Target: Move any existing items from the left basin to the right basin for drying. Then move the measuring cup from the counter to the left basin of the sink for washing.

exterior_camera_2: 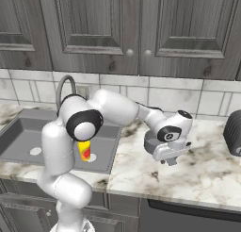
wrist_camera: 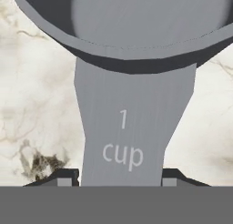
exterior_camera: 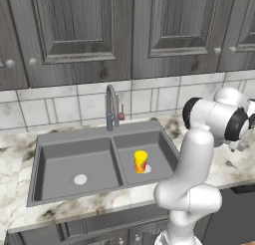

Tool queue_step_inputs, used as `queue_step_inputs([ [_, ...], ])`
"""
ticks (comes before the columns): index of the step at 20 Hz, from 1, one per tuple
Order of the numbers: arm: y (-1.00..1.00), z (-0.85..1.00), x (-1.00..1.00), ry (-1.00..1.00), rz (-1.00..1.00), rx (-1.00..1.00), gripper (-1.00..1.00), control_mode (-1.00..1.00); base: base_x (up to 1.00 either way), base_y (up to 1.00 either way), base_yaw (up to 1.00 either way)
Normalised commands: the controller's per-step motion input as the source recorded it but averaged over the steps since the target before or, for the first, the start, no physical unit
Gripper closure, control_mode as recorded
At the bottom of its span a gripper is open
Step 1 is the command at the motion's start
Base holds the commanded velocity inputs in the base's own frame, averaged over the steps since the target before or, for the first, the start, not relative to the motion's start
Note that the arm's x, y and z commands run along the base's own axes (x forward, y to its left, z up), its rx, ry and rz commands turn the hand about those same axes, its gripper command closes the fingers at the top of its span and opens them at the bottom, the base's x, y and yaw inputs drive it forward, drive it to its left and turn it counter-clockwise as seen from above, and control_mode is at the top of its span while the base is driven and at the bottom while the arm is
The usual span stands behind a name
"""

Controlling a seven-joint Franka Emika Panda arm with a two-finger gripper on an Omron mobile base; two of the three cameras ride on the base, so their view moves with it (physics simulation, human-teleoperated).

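Observation:
The yellow cup (exterior_camera: 141,162) (exterior_camera_2: 84,150) with a red mark stands upright in the right basin (exterior_camera: 160,143) beside its pale drain. The left basin (exterior_camera: 64,162) (exterior_camera_2: 26,136) holds nothing but its drain. On the counter (exterior_camera_2: 207,172) to the right of the sink lies the dark grey measuring cup (exterior_camera_2: 151,143). In the hand view its bowl is at the top and its flat handle (wrist_camera: 129,114), marked "1 cup", runs down between the fingertips. My gripper (exterior_camera_2: 172,158) (wrist_camera: 122,177) is shut on that handle, one tip against each edge.
A curved grey tap (exterior_camera: 111,107) rises behind the sink's divider. A dark ribbed object (exterior_camera_2: 234,132) stands at the far right of the counter. Dark wood cabinets hang above the tiled wall. My arm's elbow crosses in front of the sink in the right base view.

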Motion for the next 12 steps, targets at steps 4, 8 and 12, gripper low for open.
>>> queue_step_inputs([
  [4, 0.07, 0.37, -0.48, -0.13, 0.0, 0.0, 1.0, -1.0, 0.0, 0.0, 0.0],
  [8, 0.23, 0.55, -0.49, -0.11, 0.0, -0.01, 1.0, -1.0, 0.0, 0.0, 0.0],
  [12, 0.39, 0.61, -0.37, -0.05, 0.0, -0.03, 1.0, -1.0, 0.0, 0.0, 0.0],
])
